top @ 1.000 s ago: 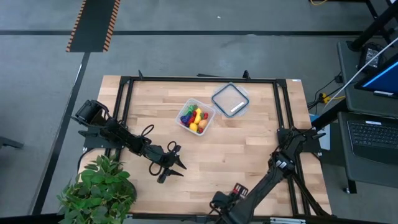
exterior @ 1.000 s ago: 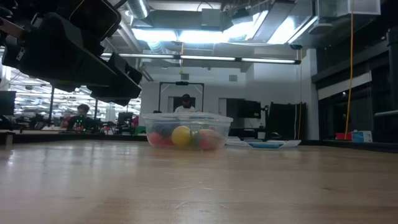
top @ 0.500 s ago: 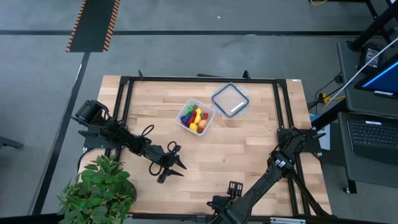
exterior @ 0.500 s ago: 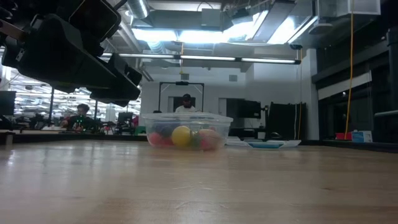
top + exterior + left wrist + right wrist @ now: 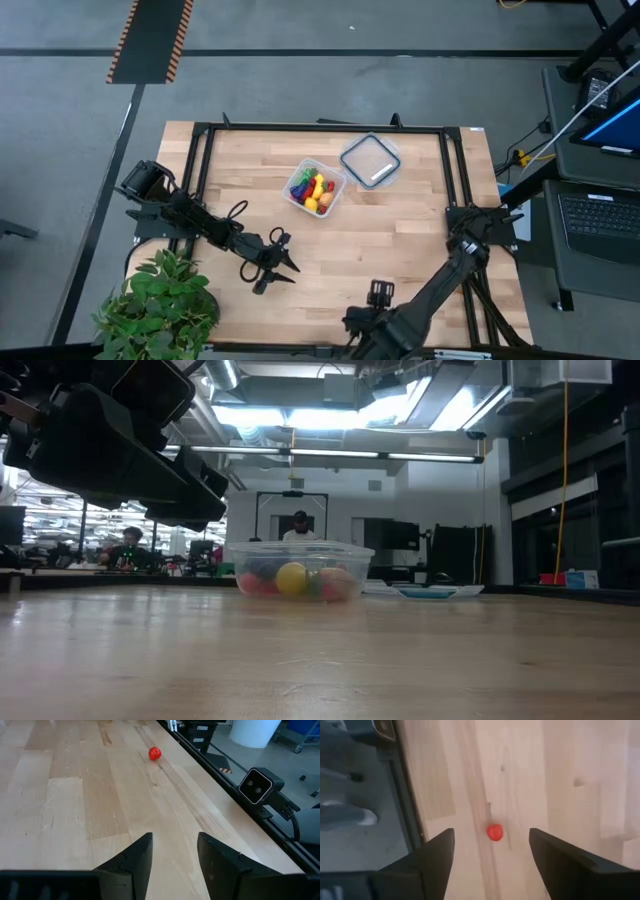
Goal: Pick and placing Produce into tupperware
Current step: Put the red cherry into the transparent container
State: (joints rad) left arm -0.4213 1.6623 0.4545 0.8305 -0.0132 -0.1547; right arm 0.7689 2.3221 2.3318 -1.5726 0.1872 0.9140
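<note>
The clear tupperware (image 5: 316, 187) stands on the table's middle far part, holding several coloured Produce pieces (image 5: 312, 189); the low view shows the tupperware (image 5: 300, 570) too. One small red Produce ball (image 5: 494, 832) lies on the bare wood near the table's near edge, also seen in the left wrist view (image 5: 154, 754). My right gripper (image 5: 491, 840) hangs open above that ball, pointing down, one finger at each side of it and apart from it; in the high view my right gripper (image 5: 379, 293) hides the ball. My left gripper (image 5: 278, 263) waits open over the table's left near part.
A flat clear lid with a greyish-blue rim (image 5: 370, 160) lies right of the tupperware. A leafy potted plant (image 5: 160, 305) stands at the near left corner. A black frame rail (image 5: 402, 795) and a small camera (image 5: 256, 787) run along the near edge. People sit in the room behind (image 5: 299, 525).
My right gripper has shifted a little toward the table's far edge while staying over the near part of the table, and its arm has swung with it. The left arm, the tupperware and the lid have kept still.
</note>
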